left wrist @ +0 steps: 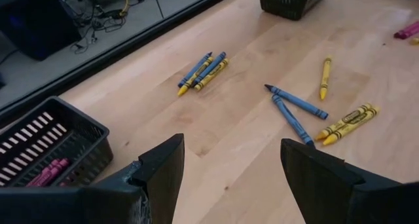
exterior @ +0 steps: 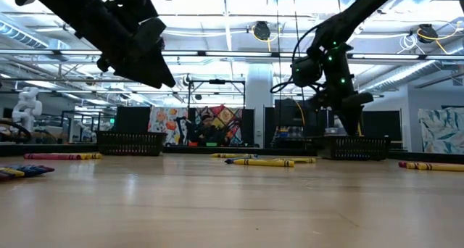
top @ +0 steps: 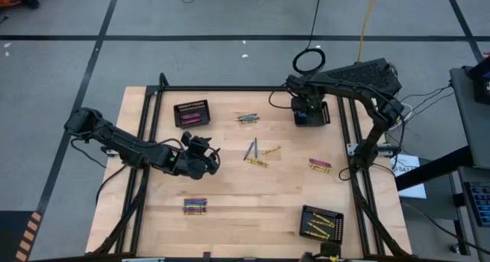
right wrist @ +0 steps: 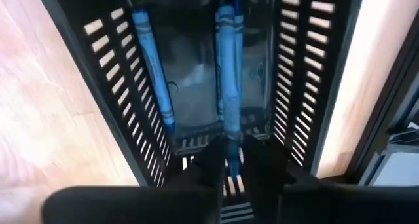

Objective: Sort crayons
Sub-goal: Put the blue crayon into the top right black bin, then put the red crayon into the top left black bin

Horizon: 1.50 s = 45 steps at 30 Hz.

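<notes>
"See the right gripper (right wrist: 234, 160)? It is pinching a blue crayon (right wrist: 229, 86) over the blue basket (right wrist: 111, 86)."

"It might land crooked on the rim. The left gripper (left wrist: 229, 178) waits wide open, near loose crayons (top: 256, 153)."

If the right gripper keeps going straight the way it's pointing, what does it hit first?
Most likely the blue crayon right ahead of the right gripper, then the floor of the black mesh basket it hangs over; depth is hard to judge.

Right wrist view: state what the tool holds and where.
The right tool pinches a blue crayon at its near end, over the black basket. The left tool holds nothing.
</notes>
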Each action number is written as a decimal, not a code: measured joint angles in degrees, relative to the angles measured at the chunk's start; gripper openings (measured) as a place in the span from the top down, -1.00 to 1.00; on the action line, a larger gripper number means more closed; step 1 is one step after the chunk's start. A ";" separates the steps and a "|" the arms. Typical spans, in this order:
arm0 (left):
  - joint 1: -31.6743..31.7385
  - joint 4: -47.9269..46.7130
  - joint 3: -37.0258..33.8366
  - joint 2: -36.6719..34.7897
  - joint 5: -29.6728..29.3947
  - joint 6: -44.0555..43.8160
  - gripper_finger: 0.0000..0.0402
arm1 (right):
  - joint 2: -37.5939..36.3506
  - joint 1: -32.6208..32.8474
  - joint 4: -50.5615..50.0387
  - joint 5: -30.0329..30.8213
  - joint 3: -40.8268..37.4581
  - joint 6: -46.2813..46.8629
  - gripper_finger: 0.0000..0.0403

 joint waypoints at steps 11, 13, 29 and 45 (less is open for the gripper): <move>-0.18 -0.19 0.00 0.00 -0.02 -0.06 -0.27 | -13.31 1.54 -0.88 -5.14 -0.29 10.05 0.58; -0.50 -0.18 0.00 0.00 -0.35 -0.07 -0.27 | -18.48 3.91 1.25 -10.92 -1.82 12.11 0.61; -9.79 18.85 0.00 0.00 -15.85 23.12 -0.27 | -41.34 41.42 100.94 -26.89 -48.74 39.80 0.91; -15.98 49.33 2.61 -0.01 11.94 52.75 -0.27 | -15.88 52.72 114.60 -15.15 -43.92 37.82 0.95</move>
